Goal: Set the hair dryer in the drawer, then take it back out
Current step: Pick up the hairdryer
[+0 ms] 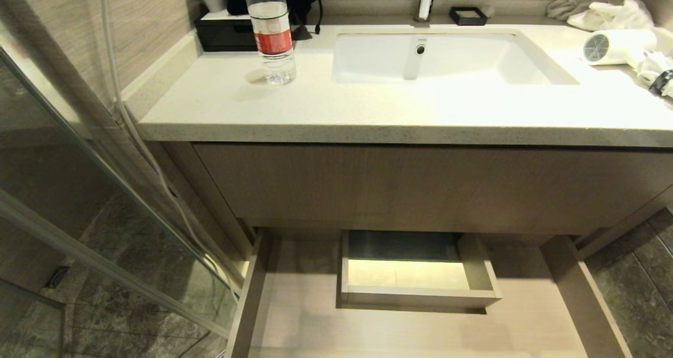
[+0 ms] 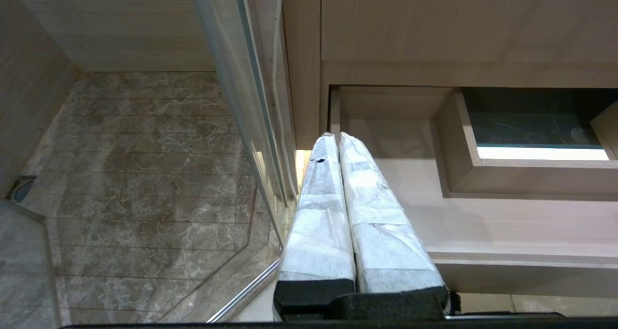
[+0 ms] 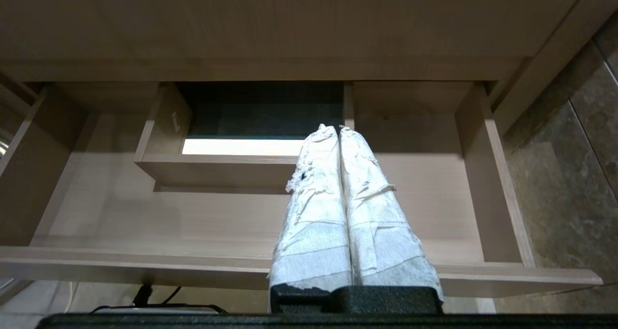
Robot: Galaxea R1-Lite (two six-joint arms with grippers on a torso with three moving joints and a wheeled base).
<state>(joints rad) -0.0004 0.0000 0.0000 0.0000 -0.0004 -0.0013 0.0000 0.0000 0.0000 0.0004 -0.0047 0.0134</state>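
Hair dryer (image 1: 618,47) on countertop (image 1: 368,116), right of sink (image 1: 447,58), far right end; long axis roughly across counter, grille end toward sink, cord bundle (image 1: 654,71) just beside it on side away from sink.

Drawer (image 1: 570,295) below sink, pulled out, nothing in it; boxed cutout (image 1: 420,295) at centre.

Right gripper (image 3: 338,131) and left gripper (image 2: 335,138) both low over drawer, fingers pressed together, holding nothing.

Judgement: right arm nearer; must rise past counter edge.

Cloths (image 1: 599,11) behind dryer; water bottle (image 1: 271,29) left of sink, well apart.
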